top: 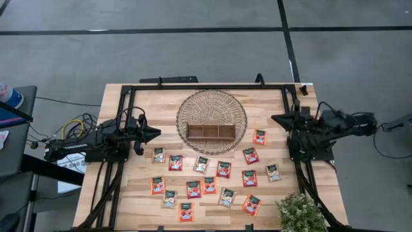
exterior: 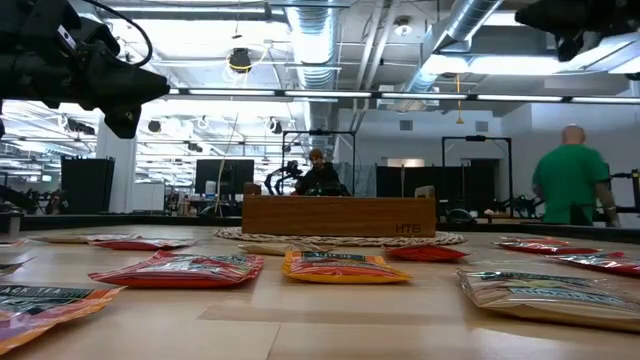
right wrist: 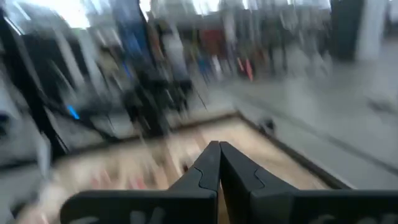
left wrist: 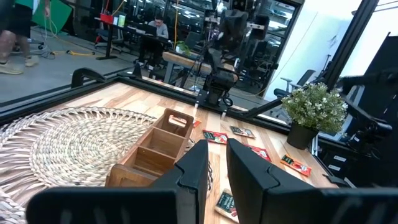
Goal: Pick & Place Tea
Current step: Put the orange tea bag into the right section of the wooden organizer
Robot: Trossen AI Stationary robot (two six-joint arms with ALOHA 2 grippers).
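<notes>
The sachets (top: 208,180) are lying flat and scattered across the worktop (top: 270,203), none overlapping, which is probably leaving each one free to be taken singly; none is sitting in the tray (top: 211,131) yet, so the task is judged to be at its start. The tray is resting on the wicker mat (top: 212,116), between the two arms, likely so that either can be reaching it.

The left end effector (top: 153,133) is hovering above the worktop, empty, its fingers (left wrist: 194,168) standing a narrow gap apart and touching nothing; the tray is lying just ahead of it, and the nearest sachets are lying just below and beside its tip. The right end effector (top: 278,118) is moving at the opposite side, also clear of the worktop; its fingers (right wrist: 208,167) are pressed together with nothing between them; an orange sachet (top: 259,136) is lying near its tip. A plant (top: 300,212) is standing well to one side of it, at the worktop's corner.
</notes>
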